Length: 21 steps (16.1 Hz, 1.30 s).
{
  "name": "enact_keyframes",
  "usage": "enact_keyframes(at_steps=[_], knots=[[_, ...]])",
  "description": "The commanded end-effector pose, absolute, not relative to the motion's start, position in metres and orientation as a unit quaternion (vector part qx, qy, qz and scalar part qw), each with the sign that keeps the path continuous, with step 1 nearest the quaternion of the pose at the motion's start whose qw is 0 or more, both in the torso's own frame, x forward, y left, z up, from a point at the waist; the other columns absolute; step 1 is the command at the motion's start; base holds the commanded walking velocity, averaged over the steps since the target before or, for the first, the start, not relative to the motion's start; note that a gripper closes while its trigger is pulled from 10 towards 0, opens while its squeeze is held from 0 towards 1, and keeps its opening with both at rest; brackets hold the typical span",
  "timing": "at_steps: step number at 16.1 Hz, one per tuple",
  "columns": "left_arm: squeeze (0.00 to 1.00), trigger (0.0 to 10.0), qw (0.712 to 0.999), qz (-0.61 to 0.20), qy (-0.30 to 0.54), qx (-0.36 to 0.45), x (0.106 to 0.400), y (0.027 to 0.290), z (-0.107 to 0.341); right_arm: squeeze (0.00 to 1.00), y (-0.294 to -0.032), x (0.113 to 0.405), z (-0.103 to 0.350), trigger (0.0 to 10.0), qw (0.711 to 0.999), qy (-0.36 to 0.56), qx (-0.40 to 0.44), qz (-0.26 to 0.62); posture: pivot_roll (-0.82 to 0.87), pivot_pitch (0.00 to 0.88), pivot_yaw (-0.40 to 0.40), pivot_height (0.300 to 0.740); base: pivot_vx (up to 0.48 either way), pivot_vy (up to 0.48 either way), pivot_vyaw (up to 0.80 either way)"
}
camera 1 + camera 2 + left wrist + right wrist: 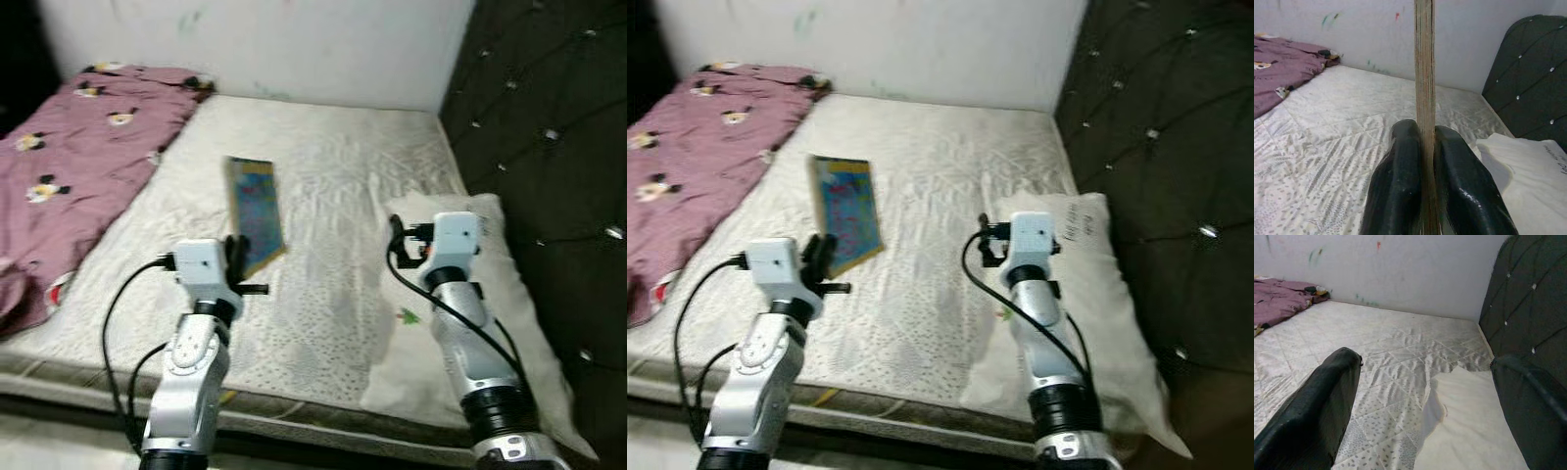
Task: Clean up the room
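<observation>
Your left gripper (235, 257) sits lower left of centre in the head views, jaws clamped on the near edge of a book (257, 215), which stands on edge above the mattress (333, 176), blue cover facing right, tilted a little. In the left wrist view the book (1424, 73) runs edge-on straight up the middle, squeezed between the two black fingers (1400, 176). Your right gripper (397, 240) is right of centre, over the near left part of a white pillow (490, 323); its jaws are spread wide and hold nothing, with one finger (1317, 406) at lower left and the other at the right edge of the right wrist view, bedding showing between them. The pillow lies along the right side of the bed against a dark tufted headboard (549, 117). A maroon blanket (69, 157) with small printed figures is bunched at upper left, covering that side of the mattress. A pale wall (265, 44) with a few colour marks runs across the top. Book and pillow are well apart.
</observation>
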<state>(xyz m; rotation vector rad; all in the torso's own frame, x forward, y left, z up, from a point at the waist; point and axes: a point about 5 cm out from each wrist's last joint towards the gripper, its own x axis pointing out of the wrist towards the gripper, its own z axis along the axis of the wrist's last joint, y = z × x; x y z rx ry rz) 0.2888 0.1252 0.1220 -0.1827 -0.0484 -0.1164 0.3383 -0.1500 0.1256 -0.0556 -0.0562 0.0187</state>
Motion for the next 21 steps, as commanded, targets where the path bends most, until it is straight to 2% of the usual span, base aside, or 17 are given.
enact_keyframes(at_steps=[1, 6, 10, 21], knots=[[0.0, 10.0, 0.994, -0.052, -0.044, -0.091, 0.2896, 0.1301, 0.129, 0.0, -0.1459, 0.338, 0.1234, 10.0, 0.999, -0.023, -0.027, 0.016, 0.01, 0.034, -0.022, 0.74, 0.0, 0.48, 0.0], [0.0, 10.0, 0.993, -0.056, -0.048, -0.09, 0.2886, 0.1282, 0.1301, 0.0, -0.147, 0.3369, 0.1205, 10.0, 0.999, -0.016, -0.027, 0.016, 0.0, 0.036, -0.022, 0.74, 0.0, 0.082, 0.0], [0.0, 10.0, 0.992, -0.067, -0.058, -0.091, 0.2881, 0.13, 0.1328, 0.0, -0.1462, 0.3373, 0.1202, 10.0, 0.999, -0.014, -0.029, 0.018, 0.0, 0.035, -0.021, 0.74, 0.0, 0.0, -0.58], [0.0, 10.0, 0.99, -0.086, -0.063, -0.098, 0.2871, 0.1261, 0.1344, 0.0, -0.146, 0.337, 0.1197, 10.0, 0.999, -0.014, -0.034, 0.02, 0.0, 0.036, -0.02, 0.74, 0.346, 0.0, 0.0]])
